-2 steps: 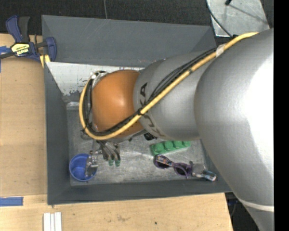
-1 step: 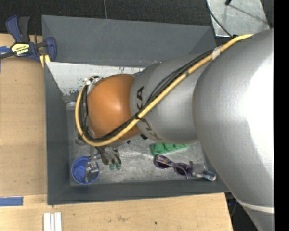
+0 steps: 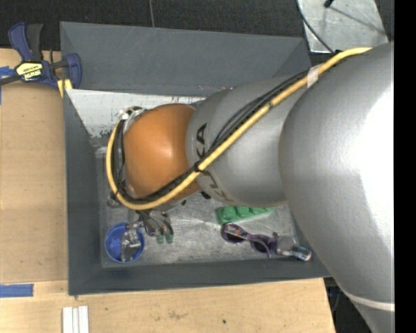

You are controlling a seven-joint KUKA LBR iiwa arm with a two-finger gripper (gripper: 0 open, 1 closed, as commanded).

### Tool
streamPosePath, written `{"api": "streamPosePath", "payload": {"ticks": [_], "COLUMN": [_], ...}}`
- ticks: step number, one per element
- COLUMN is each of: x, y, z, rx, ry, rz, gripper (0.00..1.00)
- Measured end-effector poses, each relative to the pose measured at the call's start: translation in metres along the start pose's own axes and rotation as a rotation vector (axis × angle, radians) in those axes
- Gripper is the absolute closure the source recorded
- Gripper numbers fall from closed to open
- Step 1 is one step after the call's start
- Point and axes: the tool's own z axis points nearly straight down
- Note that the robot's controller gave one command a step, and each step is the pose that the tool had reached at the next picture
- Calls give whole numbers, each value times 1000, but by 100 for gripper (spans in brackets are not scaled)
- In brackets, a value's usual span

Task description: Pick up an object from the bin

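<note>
**A:** Start at the bottom of the frame. What's lying on the floor of the bin (image 3: 83, 207)?

**B:** In the lower left corner there's a blue round thing (image 3: 116, 248), dish-like, with something shiny at its middle. Over at the lower right a pair of purple sunglasses (image 3: 253, 238) lies flat. Just above them sits a green plastic piece (image 3: 244, 214), partly tucked under the arm.

**A:** And the gripper?

**B:** The gripper (image 3: 156, 233) is down low by the floor, just up and right of the blue round thing. It's very near, but I can't say whether they touch. It's dark metal with small green bits on it.

**A:** Open, closed, or gripping something?

**B:** I can't tell from here, it's all bunched in shadow under the wrist.

**A:** What's further back?

**B:** Right above it, the orange cover (image 3: 156, 155) bulges over the left-centre of the bin. A yellow cable (image 3: 263, 106) loops round the cover's lower edge and then runs up along the big grey arm (image 3: 333, 158), which takes up the right side. Beyond that, the bin's far wall rises plain and grey toward the upper left.
</note>
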Motion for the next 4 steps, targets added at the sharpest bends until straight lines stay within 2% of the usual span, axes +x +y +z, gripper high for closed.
{"api": "streamPosePath", "payload": {"ticks": [1,2,4], "x": [1,3,3], "y": [0,0,0], "z": [52,45,44], "rx": [-1,-1,-1], "ry": [-12,-4,-3], "rz": [-238,-236,-236], "gripper": [0,100,100]}}
